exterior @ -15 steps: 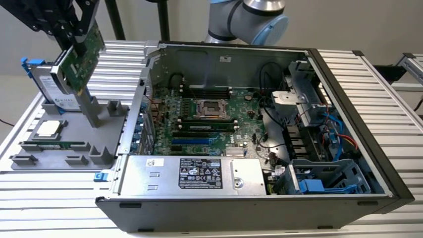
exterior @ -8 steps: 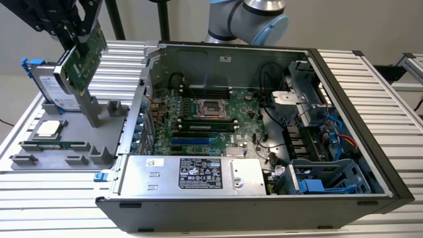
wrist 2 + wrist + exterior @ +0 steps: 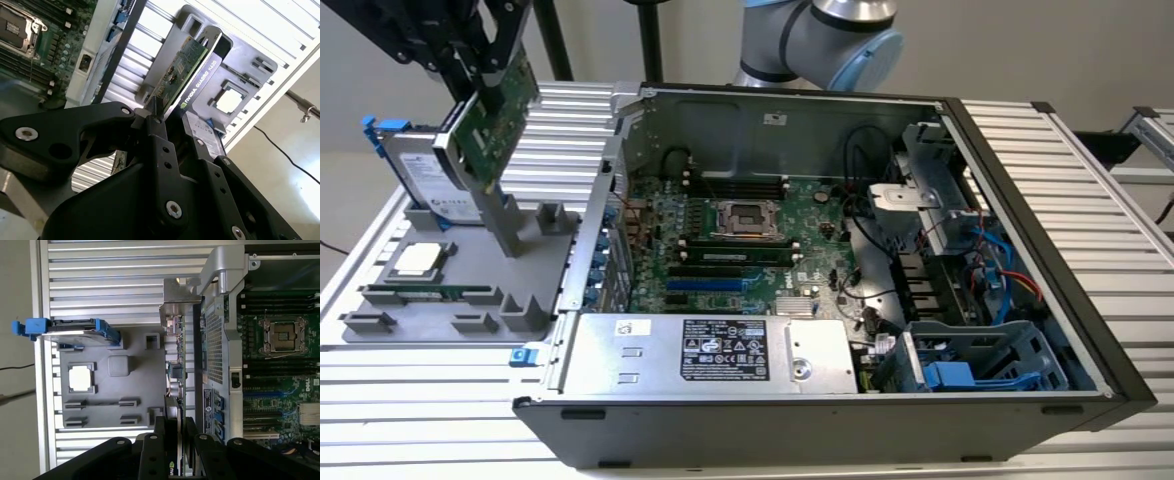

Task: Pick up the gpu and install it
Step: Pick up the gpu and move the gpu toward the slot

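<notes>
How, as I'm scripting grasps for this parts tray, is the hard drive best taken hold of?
Pinch the hard drive across its two broad faces at the top edge, coming down from above: it stands on edge in the grey tray, lower edge seated. Favour the end with the blue tab, since the gpu, held in the pincer, hangs by the other end.

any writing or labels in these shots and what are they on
White lettering, a brand and model, left unquoted: on the black cooler of the gpu, second wrist view.
Power supply label: print too small to make out.
Hard drive label: too small.
Case wall sticker: too small.
</notes>
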### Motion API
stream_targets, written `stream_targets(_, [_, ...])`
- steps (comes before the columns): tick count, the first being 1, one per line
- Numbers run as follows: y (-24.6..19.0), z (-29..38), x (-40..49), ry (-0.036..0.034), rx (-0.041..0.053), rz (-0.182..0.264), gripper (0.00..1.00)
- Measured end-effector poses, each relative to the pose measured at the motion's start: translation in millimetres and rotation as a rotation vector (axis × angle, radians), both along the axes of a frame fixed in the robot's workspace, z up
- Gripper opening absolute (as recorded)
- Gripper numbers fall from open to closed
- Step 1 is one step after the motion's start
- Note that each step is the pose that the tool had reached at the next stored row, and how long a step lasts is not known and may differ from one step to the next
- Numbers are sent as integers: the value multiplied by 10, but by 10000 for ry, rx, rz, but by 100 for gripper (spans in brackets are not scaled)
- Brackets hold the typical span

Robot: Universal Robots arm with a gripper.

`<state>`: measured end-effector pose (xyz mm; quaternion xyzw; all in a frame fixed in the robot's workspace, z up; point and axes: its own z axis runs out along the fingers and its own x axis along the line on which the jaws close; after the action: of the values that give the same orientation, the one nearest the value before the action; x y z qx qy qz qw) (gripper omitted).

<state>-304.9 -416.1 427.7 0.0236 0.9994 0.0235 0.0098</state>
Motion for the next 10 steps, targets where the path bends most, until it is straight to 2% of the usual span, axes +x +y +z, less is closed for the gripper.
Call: stream_targets(10, [0, 0, 29, 0, 0, 1, 0])
